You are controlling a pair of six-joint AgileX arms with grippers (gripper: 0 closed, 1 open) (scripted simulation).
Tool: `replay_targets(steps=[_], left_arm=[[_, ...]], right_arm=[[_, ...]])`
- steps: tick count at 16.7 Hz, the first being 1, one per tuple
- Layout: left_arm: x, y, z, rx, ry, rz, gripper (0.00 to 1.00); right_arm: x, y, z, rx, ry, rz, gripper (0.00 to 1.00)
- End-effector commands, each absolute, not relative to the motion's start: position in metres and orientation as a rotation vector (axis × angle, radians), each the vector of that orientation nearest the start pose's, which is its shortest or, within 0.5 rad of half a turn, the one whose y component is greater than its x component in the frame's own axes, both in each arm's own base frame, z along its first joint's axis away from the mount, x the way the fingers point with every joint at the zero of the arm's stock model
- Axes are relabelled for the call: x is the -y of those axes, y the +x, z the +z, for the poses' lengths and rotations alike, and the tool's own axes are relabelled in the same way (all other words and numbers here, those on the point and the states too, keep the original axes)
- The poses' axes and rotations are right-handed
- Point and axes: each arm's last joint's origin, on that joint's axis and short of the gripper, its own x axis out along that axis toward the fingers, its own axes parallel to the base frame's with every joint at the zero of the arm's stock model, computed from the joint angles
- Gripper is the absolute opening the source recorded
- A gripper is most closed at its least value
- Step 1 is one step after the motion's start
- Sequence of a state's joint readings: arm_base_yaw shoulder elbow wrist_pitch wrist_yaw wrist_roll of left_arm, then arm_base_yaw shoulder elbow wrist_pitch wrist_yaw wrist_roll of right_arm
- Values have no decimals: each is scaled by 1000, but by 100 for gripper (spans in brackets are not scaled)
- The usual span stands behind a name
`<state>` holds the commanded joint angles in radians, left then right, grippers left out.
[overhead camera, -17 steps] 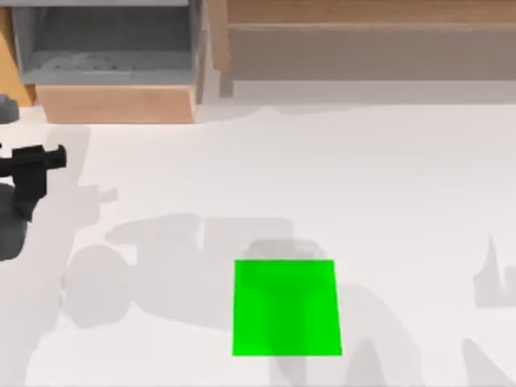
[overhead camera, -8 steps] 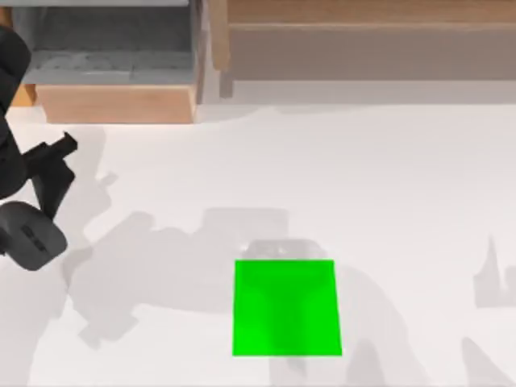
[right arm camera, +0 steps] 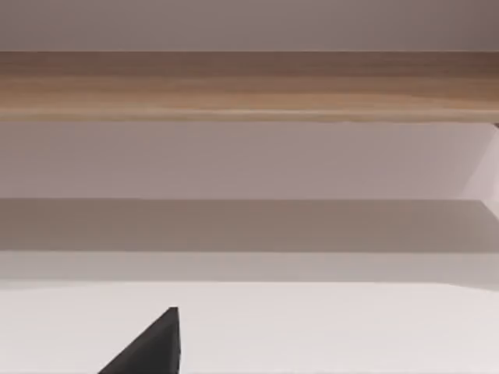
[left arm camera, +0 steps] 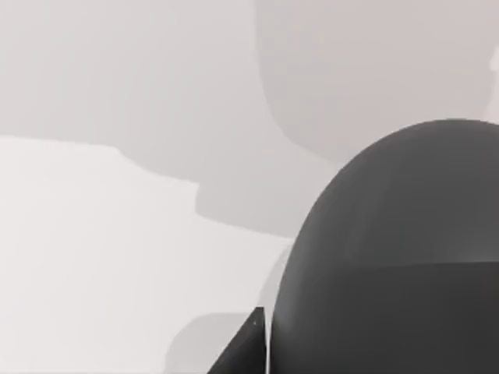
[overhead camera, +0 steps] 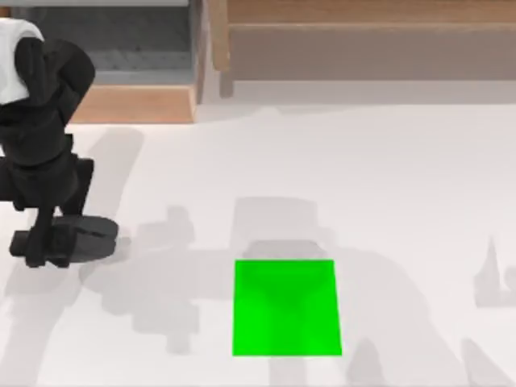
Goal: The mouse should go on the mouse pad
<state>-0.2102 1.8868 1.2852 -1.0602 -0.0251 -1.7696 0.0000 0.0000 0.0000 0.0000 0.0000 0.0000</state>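
The mouse (overhead camera: 90, 232), dark grey and rounded, is at the table's left side, raised above its own shadow. My left gripper (overhead camera: 58, 240) reaches down from the black arm and is shut on it. In the left wrist view the mouse (left arm camera: 390, 257) bulks large and close, with one black fingertip (left arm camera: 248, 351) against its side. The mouse pad (overhead camera: 286, 306), a flat bright green square, lies near the front middle of the table, well to the right of the mouse. My right arm is parked off to the right.
A wooden cabinet with a grey open compartment (overhead camera: 121, 48) stands at the back left, and a long wooden shelf (overhead camera: 363, 32) runs along the back. The right wrist view faces that shelf (right arm camera: 249, 86). White table surface (overhead camera: 387, 185) lies between mouse and pad.
My left arm has swung in from the left edge and carried the mouse rightward, toward the pad. The pad has not moved.
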Motion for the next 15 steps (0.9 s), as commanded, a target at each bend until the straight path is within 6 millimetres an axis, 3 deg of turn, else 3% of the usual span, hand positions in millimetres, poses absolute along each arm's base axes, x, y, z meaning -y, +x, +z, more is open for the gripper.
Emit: replay_targets(steps=[8,15], left_arm=[[141,327,157,-753,-1625,1807,0],[213,308,165,-340,-1943,2075,0]], right_arm=[[1,106,160,0,0,0,100],[1,106,160,0,0,0,100]])
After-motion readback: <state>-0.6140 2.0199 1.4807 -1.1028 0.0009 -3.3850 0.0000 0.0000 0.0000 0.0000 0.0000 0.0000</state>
